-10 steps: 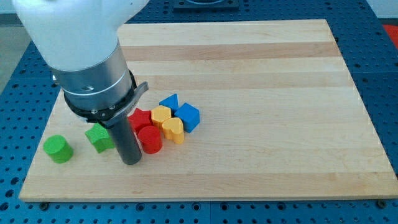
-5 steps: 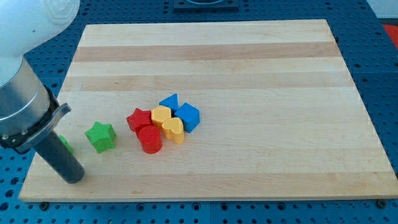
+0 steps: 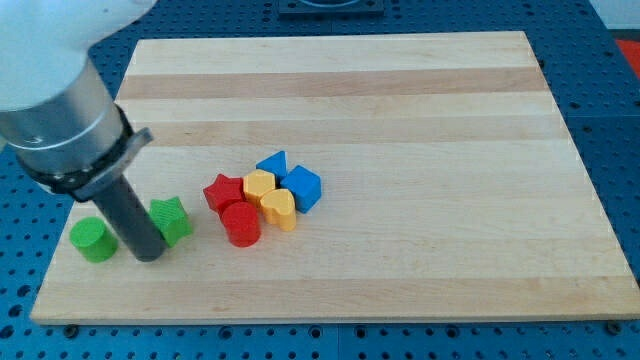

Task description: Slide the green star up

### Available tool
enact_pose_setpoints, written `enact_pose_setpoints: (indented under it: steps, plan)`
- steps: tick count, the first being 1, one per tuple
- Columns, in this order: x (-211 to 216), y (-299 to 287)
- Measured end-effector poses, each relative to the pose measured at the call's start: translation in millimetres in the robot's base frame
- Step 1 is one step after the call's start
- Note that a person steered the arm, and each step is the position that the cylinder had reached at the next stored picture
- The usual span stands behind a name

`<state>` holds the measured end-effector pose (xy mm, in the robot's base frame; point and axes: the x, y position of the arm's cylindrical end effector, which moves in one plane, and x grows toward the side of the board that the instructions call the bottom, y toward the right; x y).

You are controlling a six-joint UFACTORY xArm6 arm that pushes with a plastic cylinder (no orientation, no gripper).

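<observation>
The wooden board [image 3: 400,120] lies on a blue pegged table [image 3: 620,140], and the arm has no fingers, only a dark rod. My tip [image 3: 149,256] sits between the green cylinder [image 3: 92,240] and the green star [image 3: 172,220], touching the star's lower left edge. To the star's right cluster a red star [image 3: 224,191], red cylinder [image 3: 241,224], two yellow blocks [image 3: 270,197] and two blue blocks [image 3: 290,176].

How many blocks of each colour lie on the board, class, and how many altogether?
Green: 2, the green star and green cylinder
Red: 2, red star, red cylinder
Yellow: 2
Blue: 2
Total: 8
</observation>
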<state>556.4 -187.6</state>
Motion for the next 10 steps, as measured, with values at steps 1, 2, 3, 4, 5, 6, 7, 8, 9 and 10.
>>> enact_pose_setpoints:
  steps: [1,2,3,4,5,6,7,8,9,10]
  plan:
    - [1.4,27.3]
    - [1.4,42.3]
    - [-3.5,39.7]
    - [-10.3,23.4]
    - [-14.2,1.4]
    - [-25.7,-12.2]
    - [-57.4,-12.6]
    - [-84.8,-12.6]
    - [-86.1,-16.4]
    - [-78.1,-48.1]
